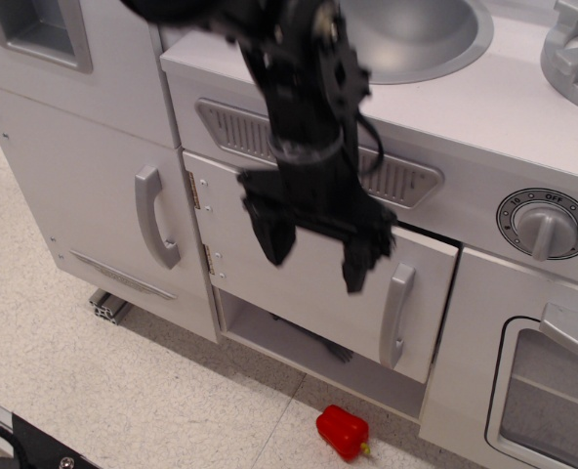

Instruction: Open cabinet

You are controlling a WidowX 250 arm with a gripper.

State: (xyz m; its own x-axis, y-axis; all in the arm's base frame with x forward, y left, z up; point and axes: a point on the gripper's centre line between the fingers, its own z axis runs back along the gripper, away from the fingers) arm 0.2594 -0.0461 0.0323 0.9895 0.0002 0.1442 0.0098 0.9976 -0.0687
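Black two-finger gripper (pixel 313 252), motion-blurred, fingers spread wide, nothing held, pointing down in front of wide flat white cabinet door (pixel 309 269). Left finger (pixel 272 233) over door's middle-left, right finger (pixel 359 262) just left of small vertical grey handle (pixel 396 315). Touching door or hovering off it: cannot tell. Door already ajar, free edge on right standing out from frame, two metal hinges (pixel 194 191) on left edge, dark gap and white shelf (pixel 269 337) showing below. Handle lies right and slightly below gripper, long axis vertical, so probably a short shift right to straddle it, then a pull outward around left hinges. Tall narrow white door with grey handle (pixel 157 217) at left, red toy pepper (pixel 343 431) on floor, both apart from gripper.
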